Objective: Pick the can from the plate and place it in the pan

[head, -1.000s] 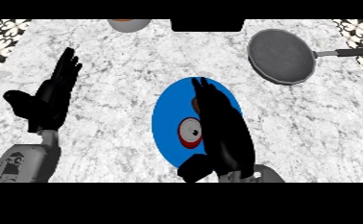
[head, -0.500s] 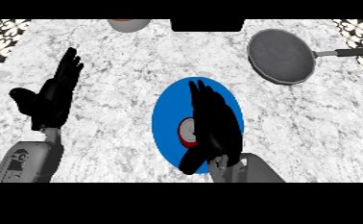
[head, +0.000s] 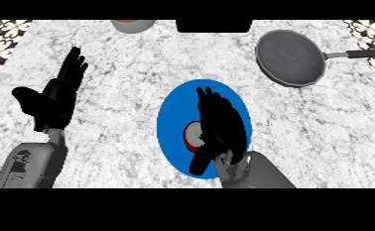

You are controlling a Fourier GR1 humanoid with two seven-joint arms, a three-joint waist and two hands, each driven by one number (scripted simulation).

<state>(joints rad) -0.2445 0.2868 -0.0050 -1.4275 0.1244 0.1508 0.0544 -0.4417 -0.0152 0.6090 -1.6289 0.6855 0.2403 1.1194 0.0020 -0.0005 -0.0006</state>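
Down on a white-and-grey marbled desk (head: pixel 132 71), near the middle: a blue plate (head: pixel 171 121). On the plate, left of its centre: a can (head: pixel 193 135), upright, red round the rim and pale on top, only its left part showing. Over the rest of it: the right hand (head: pixel 219 126), black, palm down, fingers straight and close together, pointing away toward the far edge of the plate, not curled round anything. Thumb stretched down and to the left, just below the can; impossible to tell whether touching it or not. Grey forearm coming in from the lower edge.

Well apart, at the far right of the desk: a dark grey pan (head: pixel 289 59), round, with its handle running off to the right.

At the left side: the left hand (head: pixel 53 103), spread, fingers up, thumb out to the left, holding nothing.

Along the far edge: a bowl (head: pixel 133 25), partly cut off, and beside it a dark block (head: pixel 214 25).
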